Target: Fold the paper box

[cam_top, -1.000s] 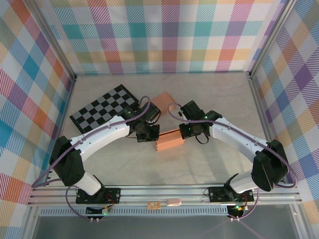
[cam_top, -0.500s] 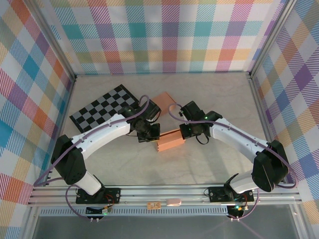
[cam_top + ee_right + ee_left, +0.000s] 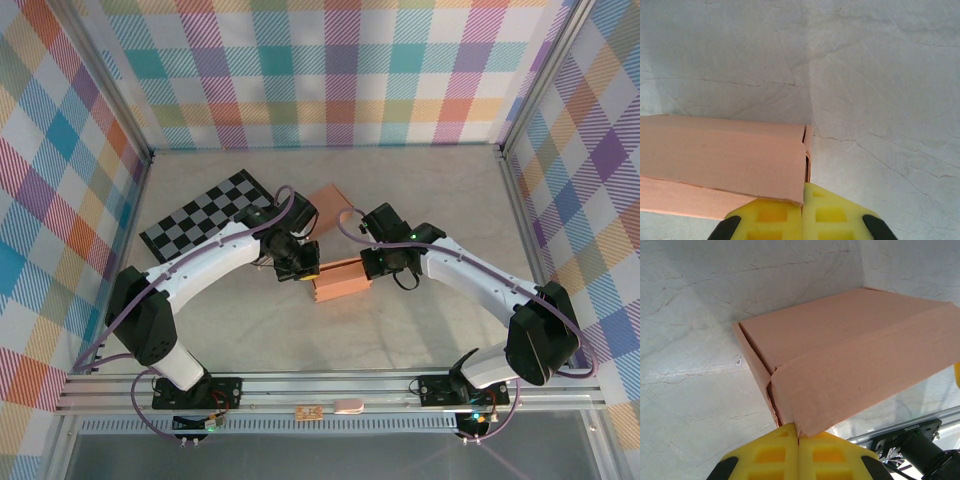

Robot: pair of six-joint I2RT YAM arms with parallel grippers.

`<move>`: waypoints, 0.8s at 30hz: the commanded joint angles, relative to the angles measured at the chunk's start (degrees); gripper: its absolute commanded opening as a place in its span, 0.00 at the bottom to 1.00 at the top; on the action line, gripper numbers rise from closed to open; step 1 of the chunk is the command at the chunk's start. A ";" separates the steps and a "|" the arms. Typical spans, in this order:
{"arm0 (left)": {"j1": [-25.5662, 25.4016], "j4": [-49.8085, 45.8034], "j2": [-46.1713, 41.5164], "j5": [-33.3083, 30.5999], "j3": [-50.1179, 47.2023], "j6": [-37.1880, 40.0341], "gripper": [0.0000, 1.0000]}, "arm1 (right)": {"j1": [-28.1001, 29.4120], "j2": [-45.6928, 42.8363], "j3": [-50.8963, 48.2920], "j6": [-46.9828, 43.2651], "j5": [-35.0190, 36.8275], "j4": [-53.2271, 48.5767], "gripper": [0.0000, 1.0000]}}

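Note:
The paper box (image 3: pixel 341 282) is salmon-coloured cardboard and lies at the middle of the table, between my two arms. A flat salmon panel (image 3: pixel 327 202) shows behind it, with bare table between the two. My left gripper (image 3: pixel 308 271) is at the box's left end. In the left wrist view its yellow fingertips (image 3: pixel 775 452) are pressed together, and the gripper (image 3: pixel 799 439) touches the lower corner of a folded-over flap of the box (image 3: pixel 840 345). My right gripper (image 3: pixel 369 267) is at the right end. There the gripper (image 3: pixel 802 210) is shut, and the box flap (image 3: pixel 715 150) lies over its left finger.
A black and grey checkered mat (image 3: pixel 205 226) lies at the back left of the marble-look table (image 3: pixel 440 200). Plaid walls with aluminium posts (image 3: pixel 520 150) close in three sides. A metal rail (image 3: pixel 330 385) carrying the arm bases runs along the near edge.
The left wrist has shifted slightly toward the far side, staying against the box's left end. The right arm and the box have barely moved.

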 commanded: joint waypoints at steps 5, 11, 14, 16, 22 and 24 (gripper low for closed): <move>-0.16 2.78 -1.24 2.66 -4.18 1.29 0.05 | 0.96 0.45 -1.60 1.27 -1.62 -2.86 0.00; -0.91 4.09 -1.33 0.71 -6.55 2.79 0.04 | 1.37 0.01 -2.67 0.77 -1.31 -2.16 0.00; -1.30 3.51 -1.40 -0.65 -7.08 3.67 0.04 | 2.32 -0.63 -3.98 -0.16 -0.08 -1.60 0.00; -1.48 3.08 -1.42 -1.61 -7.46 4.35 0.04 | 2.81 -0.87 -4.86 -0.69 0.81 -1.44 0.00; -1.86 3.48 -1.23 -2.43 -8.15 4.47 0.03 | 3.29 -2.02 -5.10 0.06 1.92 -1.13 0.00; -1.87 3.39 -1.15 -2.78 -7.97 4.58 0.03 | 3.26 -2.68 -4.01 0.66 1.93 -1.43 0.02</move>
